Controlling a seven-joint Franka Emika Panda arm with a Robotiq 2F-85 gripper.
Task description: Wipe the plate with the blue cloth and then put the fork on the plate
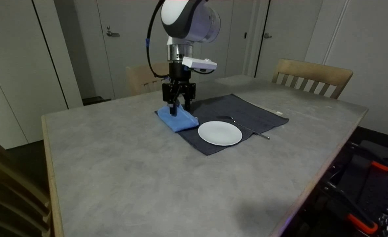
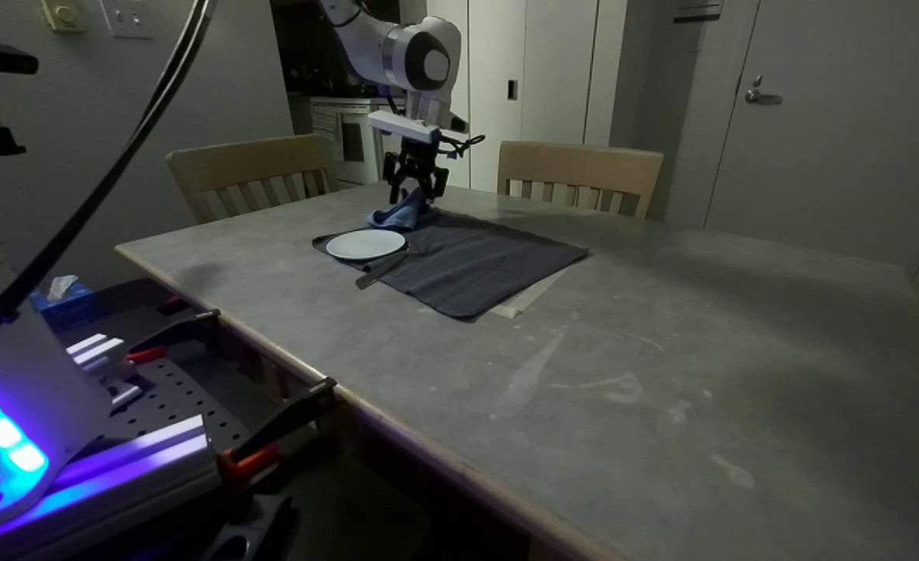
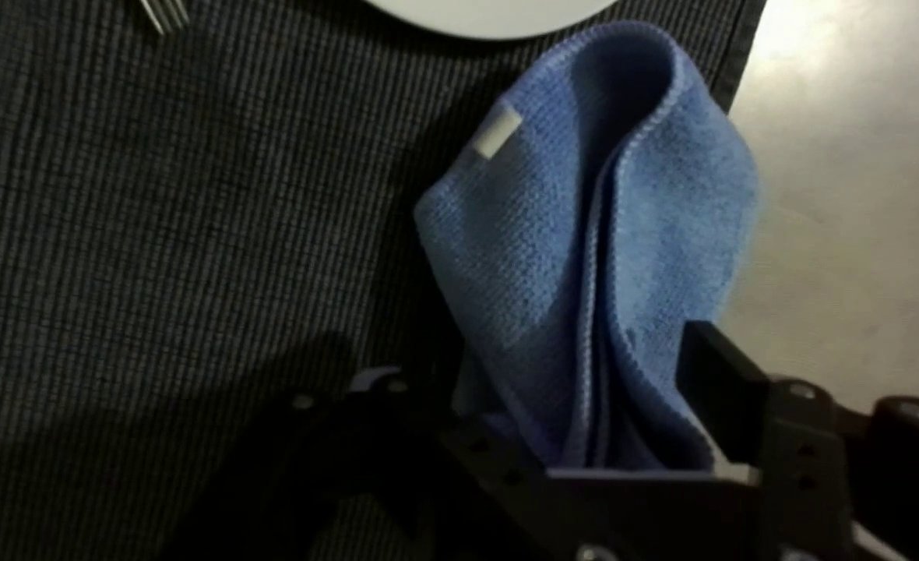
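The step in hand looks to be the wiping, most likely the taking up of the blue cloth: the pincer stands right over it, fingers spread to either side of a raised fold, no firm pinch showing. The cloth lies beneath and just ahead of the pincer, across the edge of a dark placemat and partly over the counter. Beyond the cloth, ahead of the pincer, sits the white plate, a narrow band of placemat between the two in the wrist view; whether it is clean I cannot tell. The fork lies farther from the pincer, just beside the plate and not on it, tines on the placemat, handle running past its edge, so that step is not yet done. The next move, I judge, calls for the fingers to close on the fold deep enough to catch its layers, then carry the cloth forward onto the plate, pressing lightly lest the plate slide. The counter is grey and scuffed, a pale strip showing along the placemat's side away from the pincer. Behind the pincer stand a wooden chair, a white stove and, in dim light, a grey door.
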